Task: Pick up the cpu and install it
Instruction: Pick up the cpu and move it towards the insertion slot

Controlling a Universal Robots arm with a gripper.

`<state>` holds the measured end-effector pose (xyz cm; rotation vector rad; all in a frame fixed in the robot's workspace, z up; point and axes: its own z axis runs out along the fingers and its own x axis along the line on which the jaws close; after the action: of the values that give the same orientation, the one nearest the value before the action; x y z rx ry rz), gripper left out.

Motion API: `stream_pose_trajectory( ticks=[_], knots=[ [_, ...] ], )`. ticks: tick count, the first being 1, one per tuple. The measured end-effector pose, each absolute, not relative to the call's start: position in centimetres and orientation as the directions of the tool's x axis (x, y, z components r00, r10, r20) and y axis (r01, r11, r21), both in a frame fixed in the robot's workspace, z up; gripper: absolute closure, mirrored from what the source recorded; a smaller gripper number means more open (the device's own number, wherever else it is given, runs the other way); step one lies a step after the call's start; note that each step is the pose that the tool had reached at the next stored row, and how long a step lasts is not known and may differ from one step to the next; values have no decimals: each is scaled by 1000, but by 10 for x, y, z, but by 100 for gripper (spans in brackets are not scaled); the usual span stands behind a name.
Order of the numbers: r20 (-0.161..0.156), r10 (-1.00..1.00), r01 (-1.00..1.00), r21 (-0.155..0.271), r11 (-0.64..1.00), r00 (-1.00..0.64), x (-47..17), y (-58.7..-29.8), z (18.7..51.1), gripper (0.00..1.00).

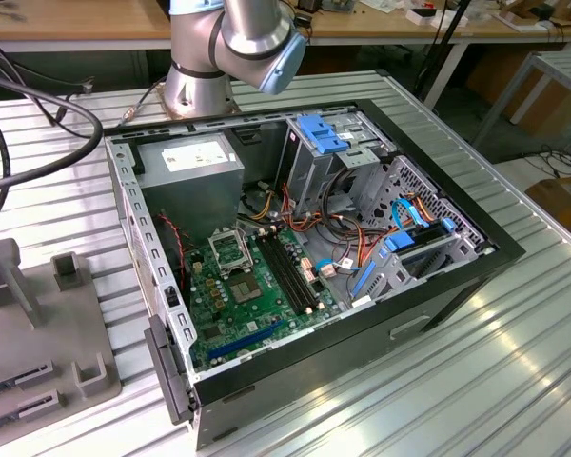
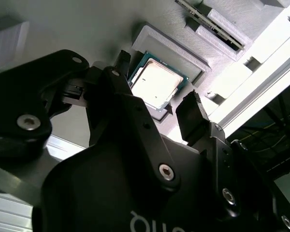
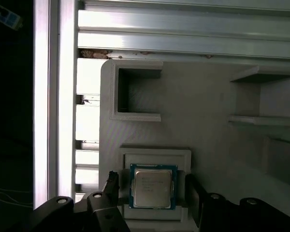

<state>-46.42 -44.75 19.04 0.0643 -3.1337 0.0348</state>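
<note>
- cpu (image 3: pixel 152 186): lies flat, metal top up, in a square raised seat (image 3: pixel 154 153) on the grey fixture plate (image 3: pixel 208 111). Both wrist views show it. In the second wrist view the cpu (image 2: pixel 154 86) catches bright light, and its greenish rim is visible only in part.
- End effector (image 3: pixel 152 189): poised directly over the fixture plate's cpu seat, with its jaws apart. The black fingers (image 3: pixel 111 186) stand one on each side of the chip.
- A gap shows between each finger and the chip's edge, so nothing is gripped. The second wrist view agrees: end effector (image 2: pixel 156 82) spread, fingers (image 2: pixel 191 113) flanking the seat (image 2: pixel 164 46).
- I cannot tell how far above the chip the fingertips sit.
- Fixture plate, exterior view (image 1: pixel 38 324): rests on the ribbed metal worktop (image 1: pixel 514 362), with several upright grey blocks standing on it.
- Open computer case (image 1: pixel 438 286): lies on its side on the worktop, to the exterior view's right of the fixture plate and well apart from the cpu seat.
- Inside the case is a green motherboard (image 1: pixel 238 305) with a square metal-framed socket (image 1: pixel 230 252). A grey power-supply box (image 1: pixel 192 164) sits beyond the socket, farther from the camera than the fixture plate.
- Robot arm (image 1: pixel 238 38): its base stands on the worktop beyond the case, farther from the camera than the fixture plate.
</note>
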Motion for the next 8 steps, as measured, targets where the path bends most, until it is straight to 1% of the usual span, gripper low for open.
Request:
stream_pose_trajectory(
  ticks=[2, 3, 8],
  knots=[
    [8, -41, -41, -22, 999, -999, -464, -447, 190, 33],
    [8, -41, -41, -22, 999, -999, -464, -447, 190, 27],
    [8, -41, -41, -22, 999, -999, -464, -447, 190, 27]
  ],
)
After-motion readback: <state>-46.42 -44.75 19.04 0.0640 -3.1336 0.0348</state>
